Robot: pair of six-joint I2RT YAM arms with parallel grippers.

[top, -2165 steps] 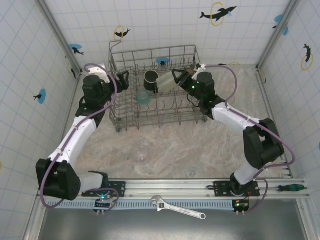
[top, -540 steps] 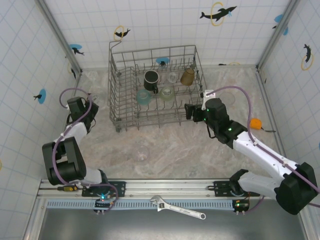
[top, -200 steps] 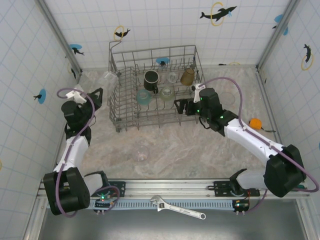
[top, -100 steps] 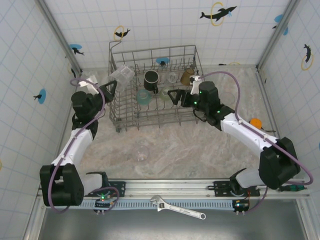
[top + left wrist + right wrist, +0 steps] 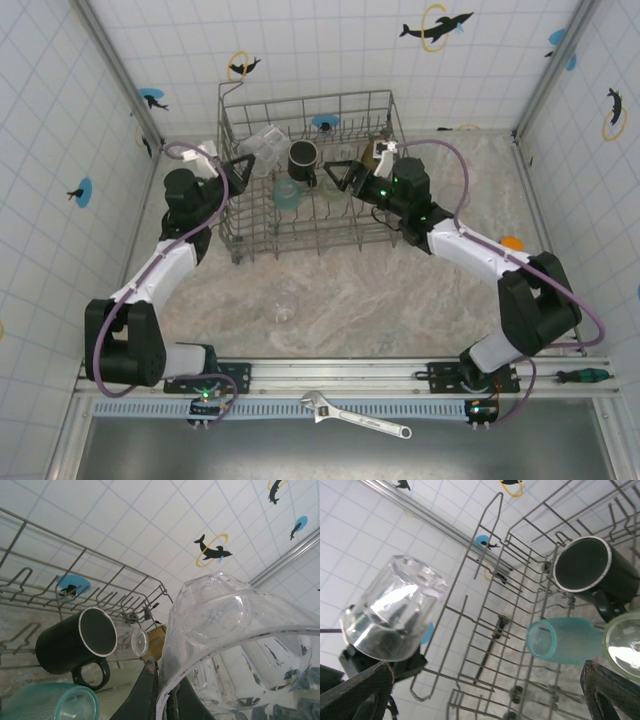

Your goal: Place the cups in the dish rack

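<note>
So my left gripper (image 5: 242,164) is clamped on the rim of a clear glass (image 5: 262,148), holding it tipped over the far-left corner of the dish rack (image 5: 235,230). Further along inside the rack sit the black mug (image 5: 303,158), the teal cup (image 5: 287,193) and the pale green cup (image 5: 333,187). My right gripper (image 5: 340,176) hangs over the rack's middle, jaws spread wide, nothing in them. One more glass (image 5: 284,302) is out on the table, between the rack and the near edge.
</note>
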